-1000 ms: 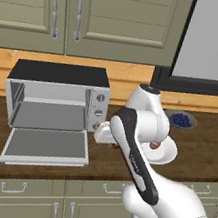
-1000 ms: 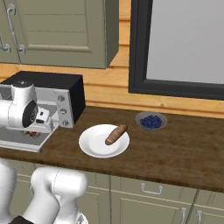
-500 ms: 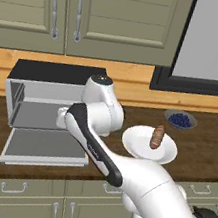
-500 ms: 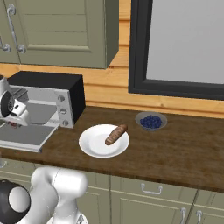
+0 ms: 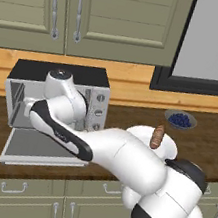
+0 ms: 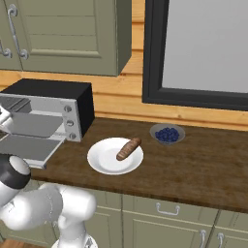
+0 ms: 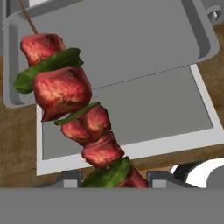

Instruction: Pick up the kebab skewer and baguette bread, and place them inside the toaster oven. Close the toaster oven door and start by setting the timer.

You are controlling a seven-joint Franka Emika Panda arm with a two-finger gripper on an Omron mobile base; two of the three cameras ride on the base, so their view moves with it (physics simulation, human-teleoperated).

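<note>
A glossy white robot arm [image 5: 122,159] of rounded, bulbous segments is seen, joined by black bands at the joints. A round grey cap is set on the topmost joint. A long black strip is laid along the forearm, and smooth white shells are shown throughout.

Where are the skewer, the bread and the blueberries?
skewer [image 7: 61,89], hand view, big red meat chunk.
bread [image 6: 128,148], right base view, middle of the loaf.
blueberries [image 6: 167,134], right base view, berry pile in the bowl.
</note>
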